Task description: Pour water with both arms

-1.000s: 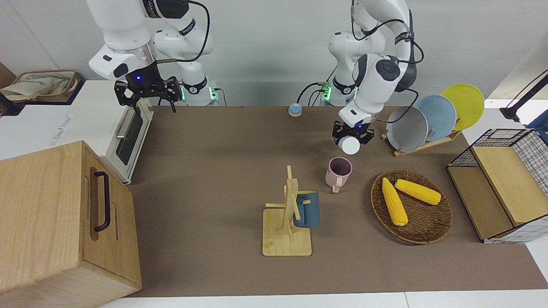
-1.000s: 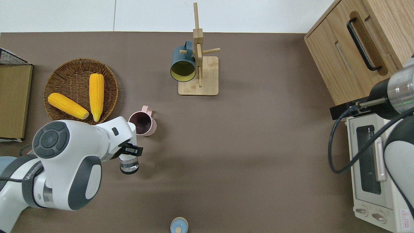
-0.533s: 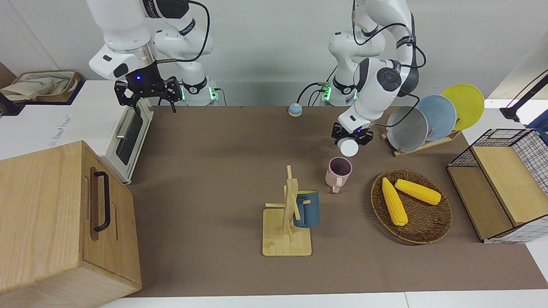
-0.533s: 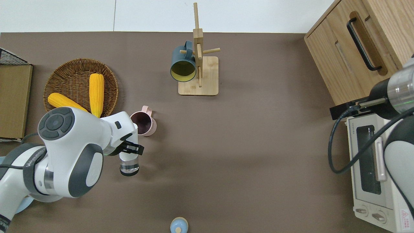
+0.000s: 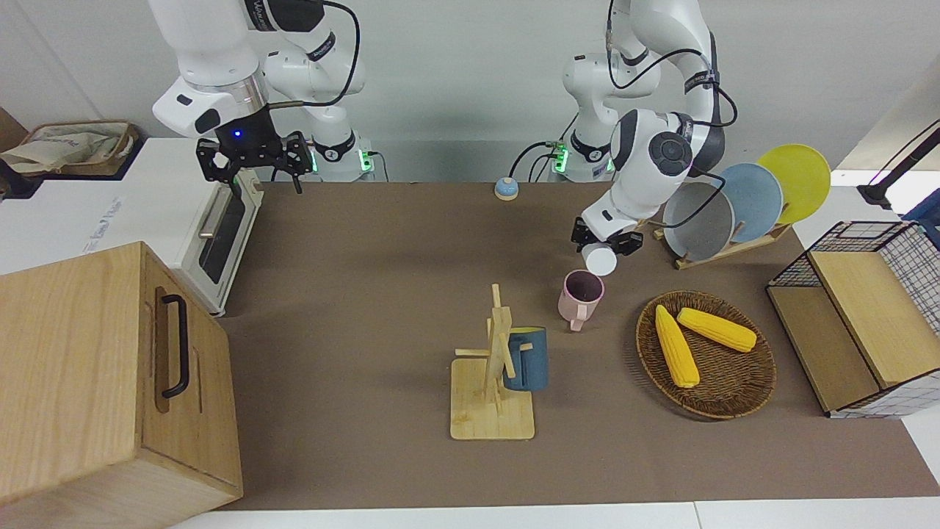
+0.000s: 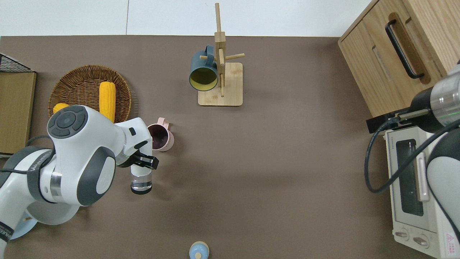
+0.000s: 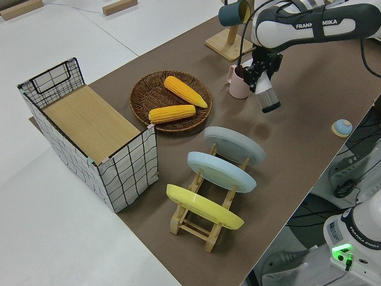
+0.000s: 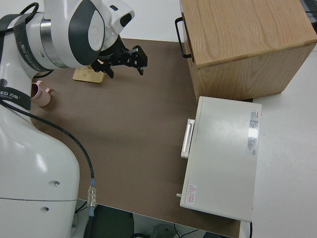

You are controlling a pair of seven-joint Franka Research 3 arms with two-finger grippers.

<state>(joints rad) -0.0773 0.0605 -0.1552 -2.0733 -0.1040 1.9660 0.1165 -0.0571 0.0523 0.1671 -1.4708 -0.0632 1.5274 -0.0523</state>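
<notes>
Left gripper [image 6: 143, 162] was clamped on a clear bottle with a white cap [image 6: 141, 181], tilted with the capped end toward the pink mug [image 6: 160, 137], over bare table [image 6: 269, 151] just nearer the robots than the mug. The mug stood upright beside the wicker basket of corn [image 6: 77, 81]. Right gripper [image 5: 253, 158] was parked, fingers spread and empty.

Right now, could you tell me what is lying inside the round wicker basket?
The round wicker basket holds two yellow corn cobs, side by side. Whatever lies beneath them is covered.
</notes>
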